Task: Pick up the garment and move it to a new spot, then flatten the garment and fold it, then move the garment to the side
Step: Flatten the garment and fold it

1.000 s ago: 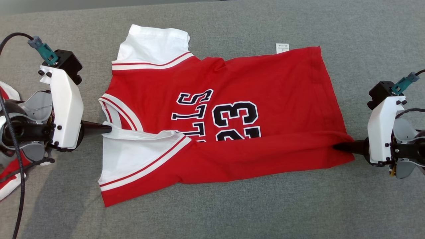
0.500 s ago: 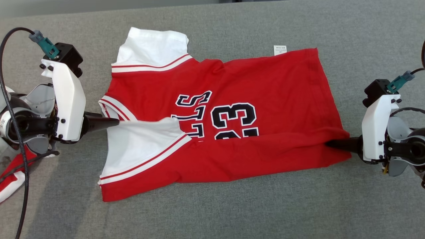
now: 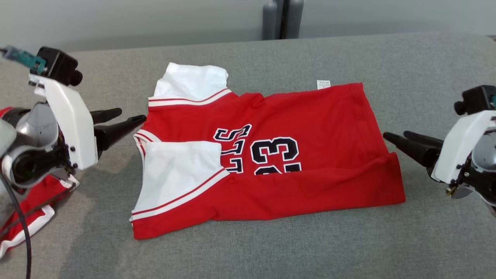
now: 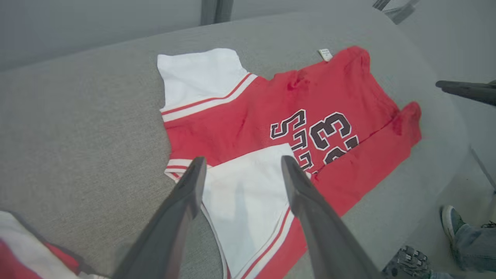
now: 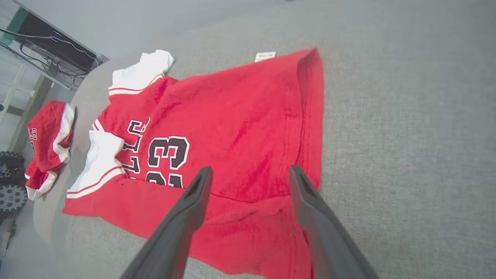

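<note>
Lying mid-frame on grey bench (image 3: 271, 252), red basketball jersey (image 3: 329, 116) flat, lower long edge folded over number print. Left pincer (image 3: 132, 114) and right pincer (image 3: 395, 134) both spread apart, empty, just off its ends. First fold judged done; further folding, move aside remain.

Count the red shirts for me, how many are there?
2. One shirt lies spread out in the middle. The other shirt is bunched up far to the robot's left, near the edge. More could be hiding out of view.
</note>
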{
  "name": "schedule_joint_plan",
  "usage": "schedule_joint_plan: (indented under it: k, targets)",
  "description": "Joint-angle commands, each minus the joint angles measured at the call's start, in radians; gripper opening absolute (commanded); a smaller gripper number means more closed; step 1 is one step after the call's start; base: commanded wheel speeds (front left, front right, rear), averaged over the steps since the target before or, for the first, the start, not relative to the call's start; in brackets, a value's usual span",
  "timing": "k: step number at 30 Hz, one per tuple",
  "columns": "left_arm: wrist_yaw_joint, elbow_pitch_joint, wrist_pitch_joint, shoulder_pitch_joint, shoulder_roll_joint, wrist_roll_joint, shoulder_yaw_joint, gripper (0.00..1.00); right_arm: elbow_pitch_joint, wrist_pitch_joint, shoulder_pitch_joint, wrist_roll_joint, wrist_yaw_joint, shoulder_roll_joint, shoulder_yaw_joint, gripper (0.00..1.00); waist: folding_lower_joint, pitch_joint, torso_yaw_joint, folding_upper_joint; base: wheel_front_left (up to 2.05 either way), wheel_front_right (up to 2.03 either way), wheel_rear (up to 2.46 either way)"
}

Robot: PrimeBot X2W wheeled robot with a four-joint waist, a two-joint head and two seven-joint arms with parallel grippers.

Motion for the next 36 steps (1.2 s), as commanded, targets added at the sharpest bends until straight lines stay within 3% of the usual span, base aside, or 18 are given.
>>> schedule_joint_plan:
  k: [1, 5, 10, 18, 20, 21, 28, 36]
  targets:
    - [0.001, -0.009, -0.047, 0.038, 0.011, 0.017, 0.006, 1.00, -0.020, -0.049, 0.038, -0.017, 0.000, -0.010, -0.016, 1.00, 0.0001, -0.026, 0.007, 0.0000, 0.00, 0.00, 0.00]
    - [0.050, -0.050, -0.233, 0.120, 0.039, 0.083, 0.026, 1.00, -0.085, -0.242, 0.135, -0.086, 0.000, -0.018, -0.076, 1.00, 0.0001, -0.058, 0.014, 0.0000, 0.00, 0.00, 0.00]
    - [0.147, -0.108, -0.453, 0.245, 0.070, 0.106, 0.074, 1.00, -0.115, -0.464, 0.246, -0.182, 0.000, 0.012, -0.167, 1.00, 0.0001, -0.078, 0.017, 0.0000, 0.00, 0.00, 0.00]
    - [0.283, -0.189, -0.737, 0.406, 0.070, 0.121, 0.147, 1.00, -0.108, -0.594, 0.370, -0.320, 0.000, 0.107, -0.279, 1.00, 0.0001, -0.071, 0.026, 0.0000, 0.00, 0.00, 0.00]
    - [0.313, -0.207, -0.770, 0.444, 0.060, 0.132, 0.163, 1.00, -0.101, -0.603, 0.398, -0.344, 0.000, 0.136, -0.299, 1.00, 0.0001, -0.071, 0.027, 0.0000, 0.00, 0.00, 0.00]
    - [0.352, -0.222, -0.790, 0.509, 0.030, 0.156, 0.199, 1.00, -0.090, -0.607, 0.436, -0.370, 0.000, 0.173, -0.320, 1.00, 0.0001, -0.073, 0.029, 0.0000, 0.00, 0.00, 0.00]
    - [0.384, -0.219, -0.795, 0.679, -0.088, 0.250, 0.331, 1.00, -0.082, -0.591, 0.506, -0.407, 0.000, 0.213, -0.330, 1.00, 0.0001, -0.078, 0.026, 0.0000, 0.00, 0.00, 0.00]
    - [0.367, -0.169, -0.794, 0.792, -0.196, 0.324, 0.394, 1.00, -0.039, -0.534, 0.534, -0.430, 0.000, 0.237, -0.313, 1.00, 0.0001, -0.073, 0.022, 0.0000, 0.00, 0.00, 0.00]
